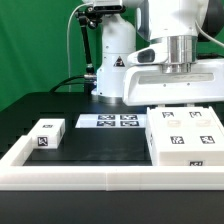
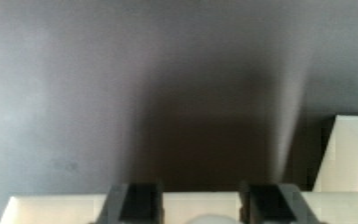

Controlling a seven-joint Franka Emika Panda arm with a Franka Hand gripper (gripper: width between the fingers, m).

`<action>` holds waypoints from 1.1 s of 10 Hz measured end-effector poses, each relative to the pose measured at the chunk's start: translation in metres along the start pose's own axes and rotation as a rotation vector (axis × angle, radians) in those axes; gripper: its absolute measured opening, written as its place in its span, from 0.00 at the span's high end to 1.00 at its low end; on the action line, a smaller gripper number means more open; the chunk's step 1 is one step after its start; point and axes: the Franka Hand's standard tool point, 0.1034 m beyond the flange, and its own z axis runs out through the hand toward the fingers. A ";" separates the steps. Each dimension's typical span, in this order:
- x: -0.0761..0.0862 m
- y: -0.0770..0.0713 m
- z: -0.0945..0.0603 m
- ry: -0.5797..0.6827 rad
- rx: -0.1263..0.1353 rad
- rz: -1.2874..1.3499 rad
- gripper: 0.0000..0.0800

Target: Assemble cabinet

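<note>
Fingers (image 2: 140, 205) of the claw (image 2: 206, 192) stand spread apart in the wrist view. There is a gap between them and they pinch a white knob. Past them is bare black table (image 2: 123, 90). A white edge shows at one side, a little away from the fingers. I cannot tell which piece it is.

In the exterior view the arm (image 1: 172, 45) hangs near the far edge of the cabinet's big box (image 1: 183, 135). The claw tips are hidden there. The big box sits on the exterior view's right. Its front edge is close to the white rail (image 1: 80, 178), but I cannot tell if they touch. The small block (image 1: 47, 133) sits on the exterior view's left, near the rail's side edge and well apart from the big box. The marker board (image 1: 108, 121) lies flat between them, farther back. In front of it is a wide open patch of black table.
</note>
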 end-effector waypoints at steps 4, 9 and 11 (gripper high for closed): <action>-0.002 0.008 -0.003 -0.023 -0.002 -0.011 0.74; 0.016 0.001 -0.037 -0.079 0.021 -0.010 0.74; 0.015 0.001 -0.037 -0.081 0.021 -0.010 0.75</action>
